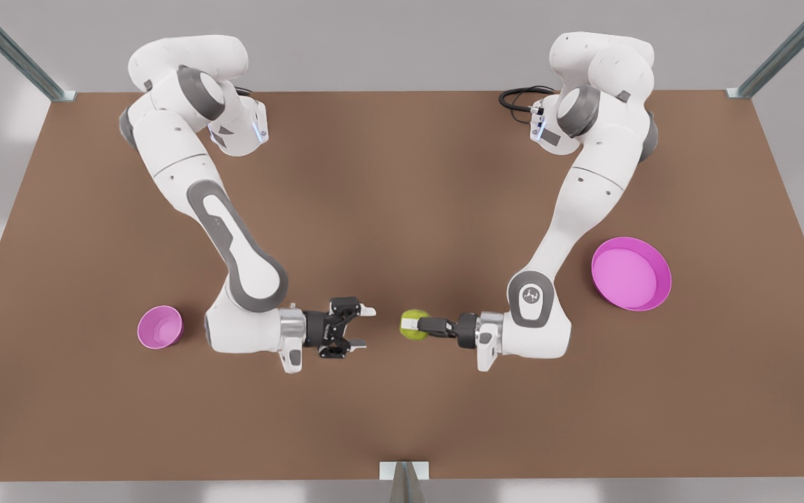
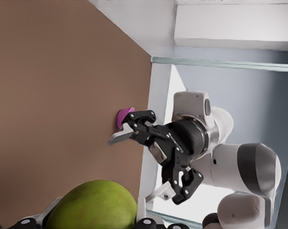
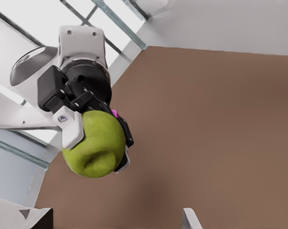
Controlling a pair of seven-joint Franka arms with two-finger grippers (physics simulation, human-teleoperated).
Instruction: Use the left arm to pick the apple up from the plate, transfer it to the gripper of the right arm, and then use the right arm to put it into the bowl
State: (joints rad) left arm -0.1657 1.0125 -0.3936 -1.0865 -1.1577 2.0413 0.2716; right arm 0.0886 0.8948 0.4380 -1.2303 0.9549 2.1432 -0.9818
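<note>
A green apple [image 1: 409,333] hangs above the table's middle, clamped in my left gripper [image 1: 412,325], which belongs to the arm on the front view's right. The left wrist view has the apple [image 2: 98,205] up close between its fingers [image 2: 36,222]. Facing it with a small gap is my right gripper [image 1: 365,327], open and holding nothing; the left wrist view shows it [image 2: 139,165] farther off. From the right wrist view, the apple [image 3: 93,145] sits in the left gripper's pads. The pink plate [image 1: 631,272] lies on the front view's right, the small pink bowl [image 1: 160,327] on its left.
The brown table [image 1: 402,195] runs to grey metal frame posts [image 1: 14,52] at its corners. A small bracket [image 1: 404,474] stands at the near edge. Both arm bases sit at the far side, with a black cable [image 1: 517,98] by one.
</note>
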